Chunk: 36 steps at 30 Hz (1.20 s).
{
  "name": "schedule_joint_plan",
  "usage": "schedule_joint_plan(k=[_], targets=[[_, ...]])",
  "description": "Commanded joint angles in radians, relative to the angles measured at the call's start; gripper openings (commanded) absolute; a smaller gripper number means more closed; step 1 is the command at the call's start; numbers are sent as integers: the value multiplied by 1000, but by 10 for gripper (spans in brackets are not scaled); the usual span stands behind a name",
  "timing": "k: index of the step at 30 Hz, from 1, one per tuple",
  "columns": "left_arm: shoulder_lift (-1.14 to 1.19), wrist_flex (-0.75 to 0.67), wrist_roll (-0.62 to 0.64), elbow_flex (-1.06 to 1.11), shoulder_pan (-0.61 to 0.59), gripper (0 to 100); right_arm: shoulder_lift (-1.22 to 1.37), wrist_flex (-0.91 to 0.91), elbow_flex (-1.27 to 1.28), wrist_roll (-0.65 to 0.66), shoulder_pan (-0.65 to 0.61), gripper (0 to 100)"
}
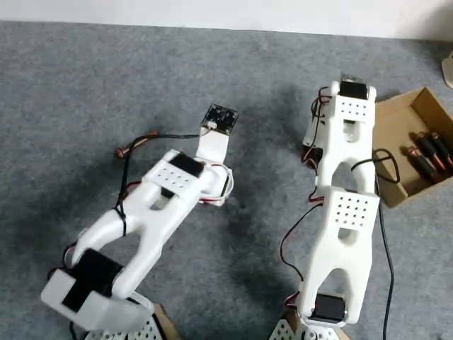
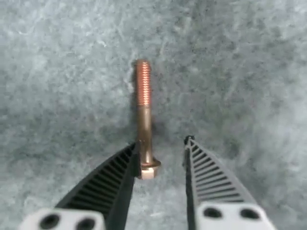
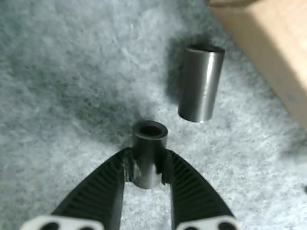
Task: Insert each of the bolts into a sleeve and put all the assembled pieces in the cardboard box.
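The left hand (image 2: 162, 143) is spread apart, with one bolt (image 2: 143, 115) lying flat on the grey bench (image 2: 57, 72), its head against one finger (image 2: 121, 173). The right hand (image 3: 146, 154) clamps one sleeve lying on its side; a second sleeve (image 3: 200, 84) lies beyond, near the cardboard box (image 3: 261, 43) wall.

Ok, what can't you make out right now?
High view: the cardboard box is cut off by the frame edge, so the count of assembled pieces is uncertain.
Right wrist view: the right gripper hides part of the held sleeve.
Left wrist view: whether the left gripper touches the bolt is unclear.
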Motion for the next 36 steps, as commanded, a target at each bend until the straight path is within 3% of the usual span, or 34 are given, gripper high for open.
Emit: schedule_joint_plan(k=[1,21,27,36], targets=[[21,44,-8,-82,-7,151,-27,-5,-48,11,-2,6],[70,77,80,-84,-5,146,-28,-35,-47,3,1,6],[70,77,80,-85,-5,9,-35,-10,-50,-11,-1,6],[70,77,75,-84,-2,24,-31,30,-148,-11,-50,6]])
